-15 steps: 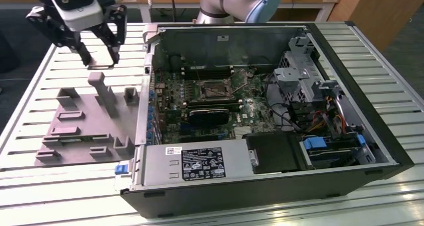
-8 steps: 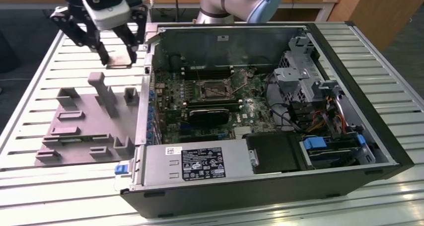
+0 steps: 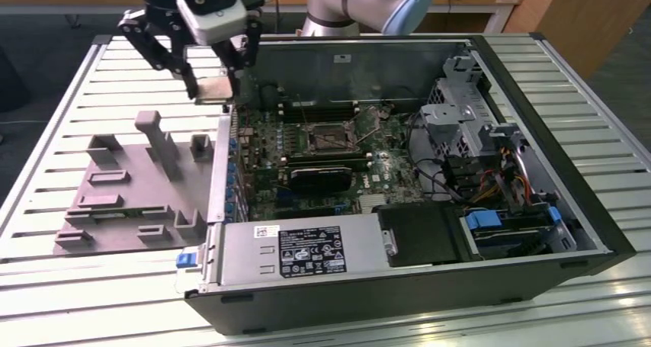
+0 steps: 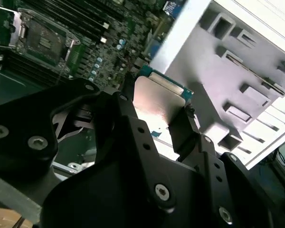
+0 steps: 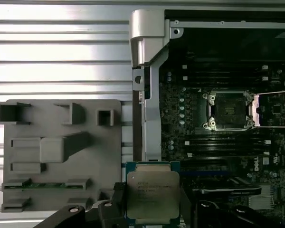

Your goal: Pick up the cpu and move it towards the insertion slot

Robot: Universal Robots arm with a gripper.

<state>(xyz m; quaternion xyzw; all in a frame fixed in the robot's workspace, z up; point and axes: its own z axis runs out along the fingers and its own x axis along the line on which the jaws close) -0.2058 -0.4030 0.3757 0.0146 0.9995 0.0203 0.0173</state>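
Observation:
The cpu (image 3: 216,91) (image 4: 156,100) (image 5: 152,194), a flat square chip with a silvery top and a green rim, hangs in the air with my gripper (image 3: 216,92) (image 4: 157,102) (image 5: 152,209) shut on two of its opposite edges. It is held above the case wall at the exterior view's left, between the grey fixture plate (image 3: 122,198) (image 5: 61,152) and the motherboard. The insertion slot (image 3: 328,137) (image 4: 42,40) (image 5: 228,110), a square black socket in a silver bracket, lies open on the green board, off to the exterior view's right of the cpu.
The open computer case (image 3: 569,179) lies on a slatted metal table (image 3: 61,118). Inside are a black heatsink block (image 3: 317,181), long memory slots (image 5: 218,76), a power supply (image 3: 295,248), and a drive cage with cables (image 3: 473,133). Upright posts rise from the fixture plate.

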